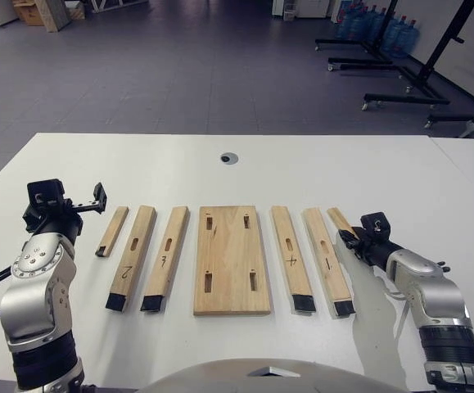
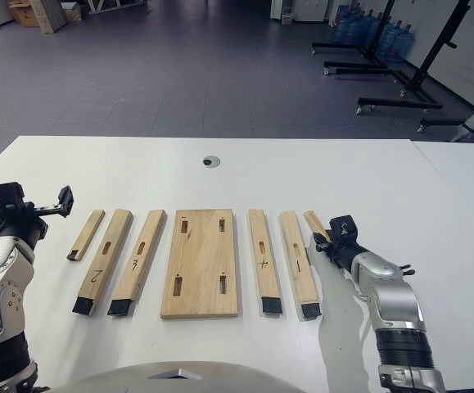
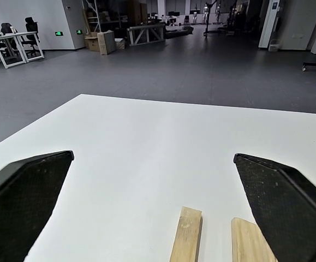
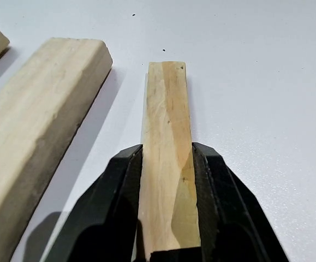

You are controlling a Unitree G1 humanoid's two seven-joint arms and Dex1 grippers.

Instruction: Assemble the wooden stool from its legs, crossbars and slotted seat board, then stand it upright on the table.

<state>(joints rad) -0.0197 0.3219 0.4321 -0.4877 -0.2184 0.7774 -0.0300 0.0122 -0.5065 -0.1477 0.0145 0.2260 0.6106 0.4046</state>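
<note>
- The slotted seat board [image 1: 232, 259] lies flat in the middle of the surface [image 1: 318, 172]. Two legs [image 1: 130, 256] [image 1: 165, 256] lie on its left and two more [image 1: 292, 256] [image 1: 327, 259] on its right, all in one row parallel to the near edge.
- One short crossbar [image 1: 112, 231] ends the row toward the left edge, and the other crossbar [image 4: 166, 103] ends it toward the right edge.
- The right gripper [image 1: 353, 240] sits low on the surface, its fingers [image 4: 119, 180] clamped on the two long sides of the right crossbar at its near end.
- The left gripper [image 3: 153, 157] hangs near the left edge, by the left crossbar's far end, with fingers wide apart and holding nothing.
- Risk: held by one end, the right crossbar may droop or swivel in the fingers on lifting, spoiling its alignment with a leg slot.
- Risk: the nearest leg lies just beside the held crossbar, so a sideways pull could knock it askew.
- Risk: the fingers look very close to the surface, so dragging rather than lifting could scrape or snag.
</note>
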